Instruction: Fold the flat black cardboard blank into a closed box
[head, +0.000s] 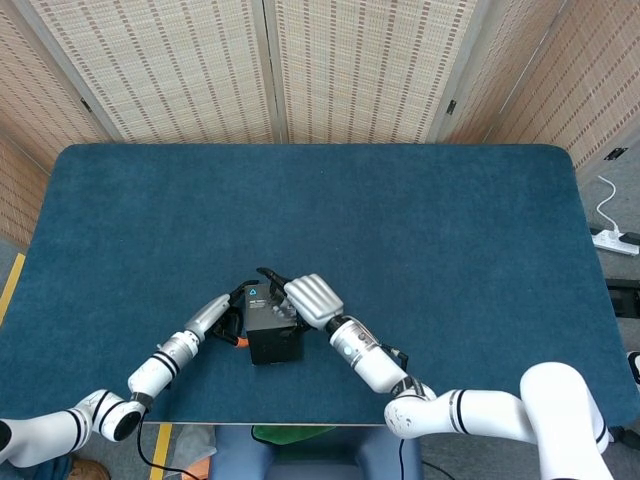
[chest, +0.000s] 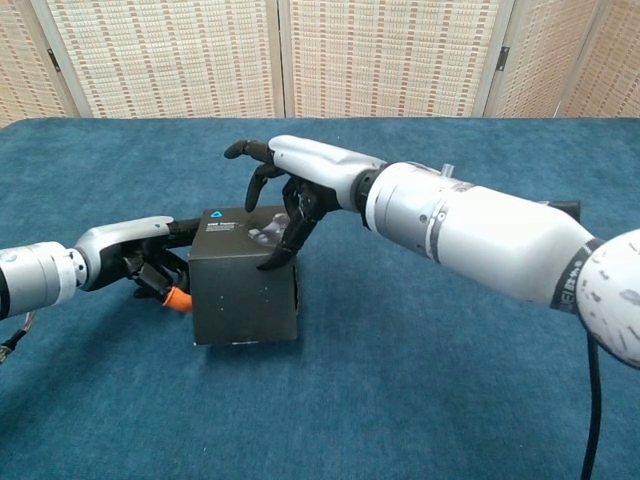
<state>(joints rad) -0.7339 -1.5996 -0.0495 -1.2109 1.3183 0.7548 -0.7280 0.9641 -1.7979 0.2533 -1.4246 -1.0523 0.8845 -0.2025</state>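
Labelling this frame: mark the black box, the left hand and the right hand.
black box (chest: 245, 300), chest view, on its front wall.
left hand (chest: 140, 262), chest view, on its back, beside the box.
right hand (chest: 300, 180), chest view, on its back, above the lid.

left arm (chest: 40, 275): glossy white round casing, with a silver metal ring and dark seams near the wrist.
left hand (chest: 150, 262): grey-white back, black fingers, one orange fingertip (chest: 178, 297) at its 5 o'clock.
right arm (chest: 480, 235): thick white cylinders, black bands, and a silver collar at the wrist.
right hand (chest: 290, 190): white ribbed back, black fingers.
cable (chest: 590, 400): thin, black, at 5 o'clock.
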